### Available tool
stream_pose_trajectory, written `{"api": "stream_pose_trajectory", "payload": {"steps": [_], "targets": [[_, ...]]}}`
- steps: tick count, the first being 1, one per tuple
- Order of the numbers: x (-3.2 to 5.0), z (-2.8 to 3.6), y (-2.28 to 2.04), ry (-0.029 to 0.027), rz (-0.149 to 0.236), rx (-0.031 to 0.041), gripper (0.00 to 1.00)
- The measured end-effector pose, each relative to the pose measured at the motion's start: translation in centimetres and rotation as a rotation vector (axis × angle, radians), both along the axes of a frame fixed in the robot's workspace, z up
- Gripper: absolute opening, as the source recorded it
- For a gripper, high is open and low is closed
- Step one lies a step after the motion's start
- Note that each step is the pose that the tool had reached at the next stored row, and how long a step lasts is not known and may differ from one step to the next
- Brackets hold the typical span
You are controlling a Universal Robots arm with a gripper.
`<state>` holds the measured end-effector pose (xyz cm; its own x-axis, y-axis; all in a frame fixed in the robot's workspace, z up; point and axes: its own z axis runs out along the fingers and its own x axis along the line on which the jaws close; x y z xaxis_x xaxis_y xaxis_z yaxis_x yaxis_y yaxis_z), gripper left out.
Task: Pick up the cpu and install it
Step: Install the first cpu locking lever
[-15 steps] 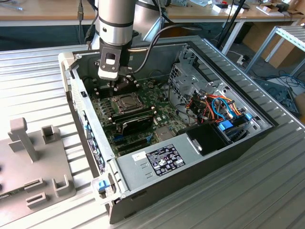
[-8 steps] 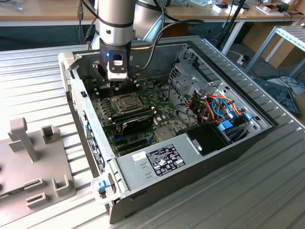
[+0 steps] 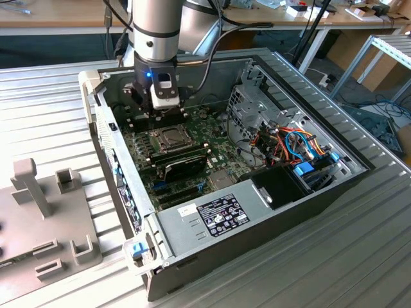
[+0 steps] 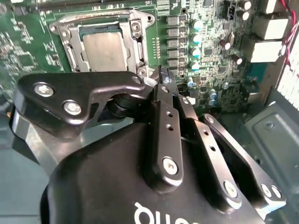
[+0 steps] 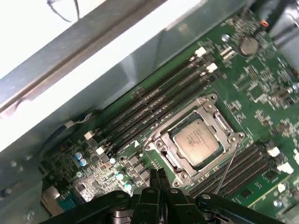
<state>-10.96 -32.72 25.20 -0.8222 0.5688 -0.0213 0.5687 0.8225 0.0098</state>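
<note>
The cpu, a small square chip with a silvery-grey top, lies flat inside the dark socket on the green motherboard. It is also visible in the second wrist view as the cpu and in the exterior view as the cpu. The socket's metal frame stands open around it. My gripper hovers just beside the socket, over the small capacitors, with its black fingers pressed together and nothing between them. In the exterior view the gripper hangs over the far edge of the board.
The board sits deep in an open computer case with tall metal walls. A black oblong module lies near the socket, memory slots run alongside it, and a drive cage with coloured cables fills the exterior view's right. A grey fixture stands outside.
</note>
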Motion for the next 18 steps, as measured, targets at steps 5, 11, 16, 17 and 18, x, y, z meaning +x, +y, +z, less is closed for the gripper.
{"api": "stream_pose_trajectory", "payload": {"steps": [5, 11, 16, 17, 18], "targets": [[0.00, -0.04, 0.00, -0.0003, 0.150, 0.0009, 0.11], [0.00, -0.11, 0.00, -0.0003, 0.300, 0.0008, 0.11], [0.00, -0.17, 0.00, -0.0003, 0.399, 0.0008, 0.11], [0.00, -0.18, 0.00, -0.0003, 0.417, 0.0008, 0.11], [0.00, -0.19, 0.00, -0.0003, 0.437, 0.0008, 0.11]]}}
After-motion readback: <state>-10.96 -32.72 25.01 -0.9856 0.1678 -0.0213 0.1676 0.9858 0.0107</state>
